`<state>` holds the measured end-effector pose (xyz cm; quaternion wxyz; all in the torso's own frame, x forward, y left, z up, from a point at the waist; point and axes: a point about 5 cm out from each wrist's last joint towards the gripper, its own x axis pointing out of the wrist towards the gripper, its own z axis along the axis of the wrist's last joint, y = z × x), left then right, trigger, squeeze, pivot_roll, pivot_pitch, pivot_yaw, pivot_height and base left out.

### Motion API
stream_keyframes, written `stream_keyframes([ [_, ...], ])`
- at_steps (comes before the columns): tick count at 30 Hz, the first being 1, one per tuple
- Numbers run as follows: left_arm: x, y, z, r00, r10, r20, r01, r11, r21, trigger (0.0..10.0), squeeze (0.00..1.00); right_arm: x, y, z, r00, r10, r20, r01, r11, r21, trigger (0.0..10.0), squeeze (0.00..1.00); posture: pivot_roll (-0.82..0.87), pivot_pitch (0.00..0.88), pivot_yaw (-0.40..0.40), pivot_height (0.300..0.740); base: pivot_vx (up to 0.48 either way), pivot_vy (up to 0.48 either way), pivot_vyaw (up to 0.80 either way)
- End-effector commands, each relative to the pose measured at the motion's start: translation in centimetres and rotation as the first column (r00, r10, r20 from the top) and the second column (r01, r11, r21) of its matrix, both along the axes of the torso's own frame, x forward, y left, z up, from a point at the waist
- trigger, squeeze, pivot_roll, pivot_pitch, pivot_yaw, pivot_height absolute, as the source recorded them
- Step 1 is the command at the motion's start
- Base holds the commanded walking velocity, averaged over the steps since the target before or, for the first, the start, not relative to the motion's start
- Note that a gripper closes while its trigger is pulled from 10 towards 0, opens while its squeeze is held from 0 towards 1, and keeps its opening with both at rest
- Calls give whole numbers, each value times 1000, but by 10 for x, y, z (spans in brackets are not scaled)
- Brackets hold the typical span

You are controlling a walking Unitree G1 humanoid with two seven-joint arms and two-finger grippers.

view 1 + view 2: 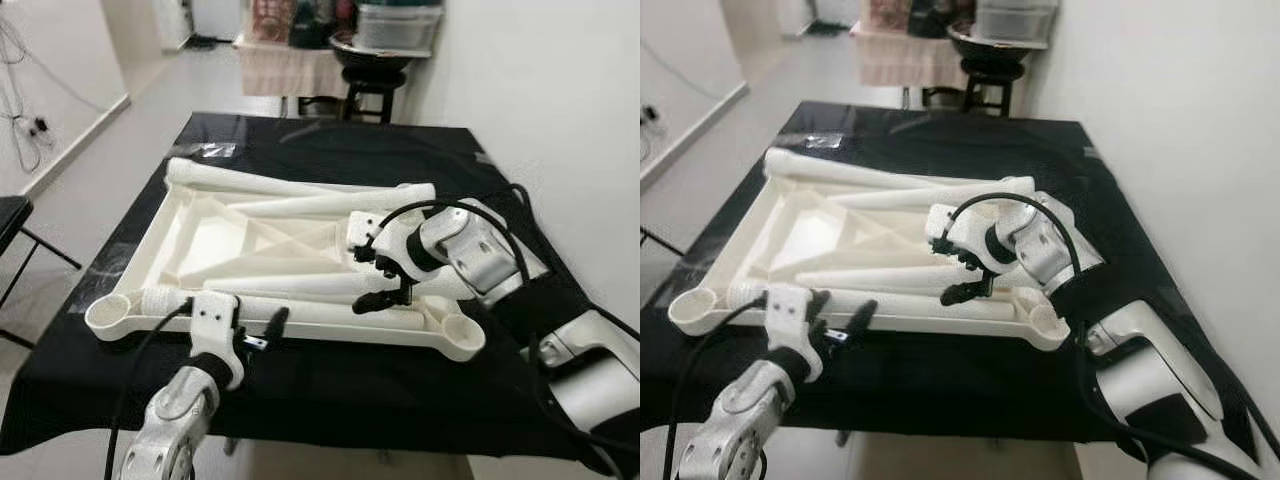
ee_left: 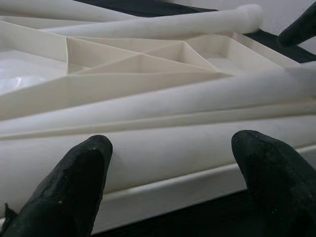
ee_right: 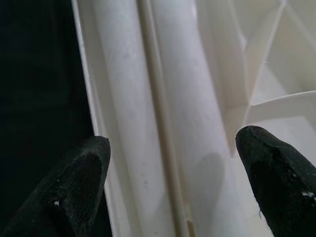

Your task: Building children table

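Note:
A white children's tabletop lies upside down on a black-covered table, ribs facing up. Several white legs rest on it: one along the far edge, one slanted behind the middle, one near the front. My left gripper is open at the tabletop's near rim, its fingers pointing at the front leg with nothing between them. My right gripper hangs open over the right part of the front leg, one finger on each side of it, not closed on it.
Round leg sockets sit at the near corners. A white wall runs close along the table's right side. Behind the table stands a black stool and a cluttered shelf. A black folding seat is at the left.

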<state>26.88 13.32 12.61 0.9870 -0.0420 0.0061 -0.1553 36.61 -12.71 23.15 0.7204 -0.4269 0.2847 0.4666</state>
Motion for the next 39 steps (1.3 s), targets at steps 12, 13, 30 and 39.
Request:
stream_keyframes([
  [12,-9,-2,-1,1000,-2,-11,3,999,32,10000,0,23,-24,9,987,-158,-3,156,980,-122,10000,0,59,123,-105,740,0,0,0],
  [13,-9,-2,-1,1000,-2,-11,3,999,32,10000,0,23,-24,9,987,-158,-3,156,980,-122,10000,0,59,123,-105,740,0,0,0],
  [30,-14,-5,0,1000,-2,-16,2,1000,11,10000,0,28,-38,0,994,-112,-10,103,940,-325,10000,0,41,146,-117,740,0,0,0],
  [39,-15,-7,0,1000,3,-15,-3,1000,5,10000,0,32,-42,-1,992,-126,30,127,893,-432,0,0,35,147,-126,740,0,0,0],
])
